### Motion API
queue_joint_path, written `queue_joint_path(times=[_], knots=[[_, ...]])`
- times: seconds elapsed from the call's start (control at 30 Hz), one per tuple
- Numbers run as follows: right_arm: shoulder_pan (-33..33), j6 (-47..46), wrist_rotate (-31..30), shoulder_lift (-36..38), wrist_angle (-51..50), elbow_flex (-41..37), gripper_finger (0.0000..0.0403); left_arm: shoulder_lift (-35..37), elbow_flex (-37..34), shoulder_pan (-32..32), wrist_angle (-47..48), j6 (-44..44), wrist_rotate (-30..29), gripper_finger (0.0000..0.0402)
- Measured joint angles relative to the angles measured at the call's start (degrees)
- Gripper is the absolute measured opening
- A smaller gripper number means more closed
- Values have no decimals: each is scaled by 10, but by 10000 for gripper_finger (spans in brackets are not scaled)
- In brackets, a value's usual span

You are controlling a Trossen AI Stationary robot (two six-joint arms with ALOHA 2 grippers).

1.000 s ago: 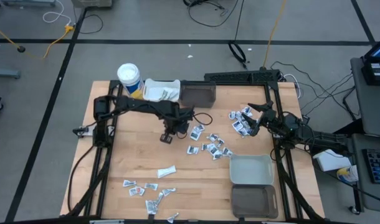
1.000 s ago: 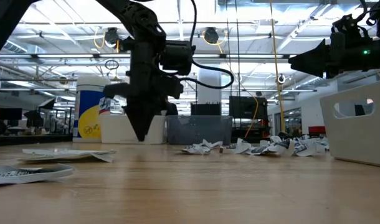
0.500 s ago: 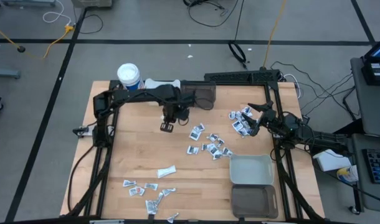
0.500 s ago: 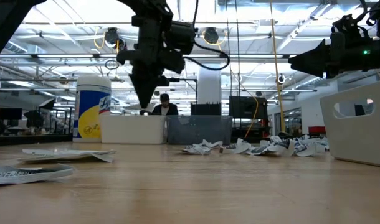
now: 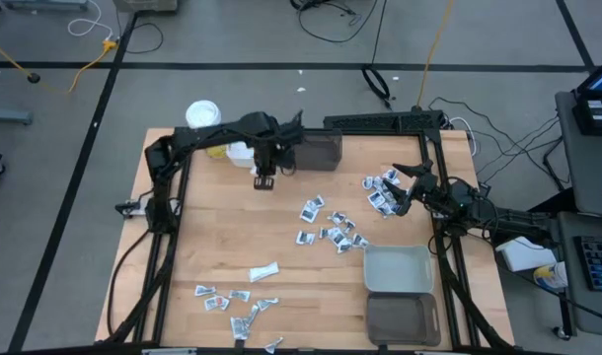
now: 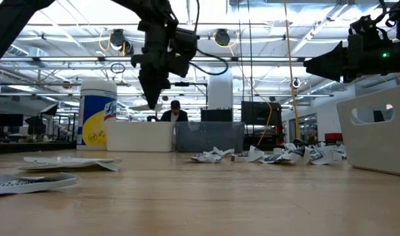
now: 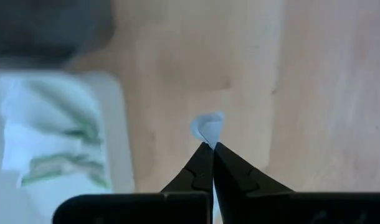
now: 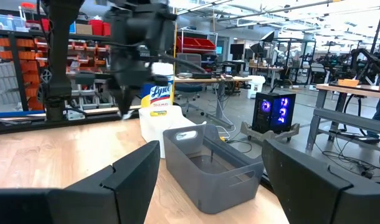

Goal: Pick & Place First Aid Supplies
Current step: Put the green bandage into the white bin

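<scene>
**Left End Effector Raised Beside White Bin With Packet Clamped**

Four bins stand on the tabletop. At the far edge, a white bin holds white packets with green print; a dark bin stands just beside it, and the right wrist view shows its interior bare. At the near right corner, a light grey bin and a dark bin stand side by side. A white wipes canister with a blue and yellow label stands at the far left corner.

The left end effector hangs above the tabletop, just beside the white bin. Its fingers are pressed together on a small white packet.

The right end effector hangs with fingers spread wide, holding nothing, over a cluster of packets at the right edge. More packets lie at mid-table and near the front left.
</scene>
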State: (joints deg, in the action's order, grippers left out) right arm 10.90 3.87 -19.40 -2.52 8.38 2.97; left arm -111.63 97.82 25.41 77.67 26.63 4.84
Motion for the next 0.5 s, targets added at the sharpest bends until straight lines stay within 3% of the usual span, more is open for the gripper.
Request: queue_joint_path(times=[0.5], knots=[[0, 0, 0, 0, 0, 0, 279, 0, 0, 161, -19, 47, -9, 5]])
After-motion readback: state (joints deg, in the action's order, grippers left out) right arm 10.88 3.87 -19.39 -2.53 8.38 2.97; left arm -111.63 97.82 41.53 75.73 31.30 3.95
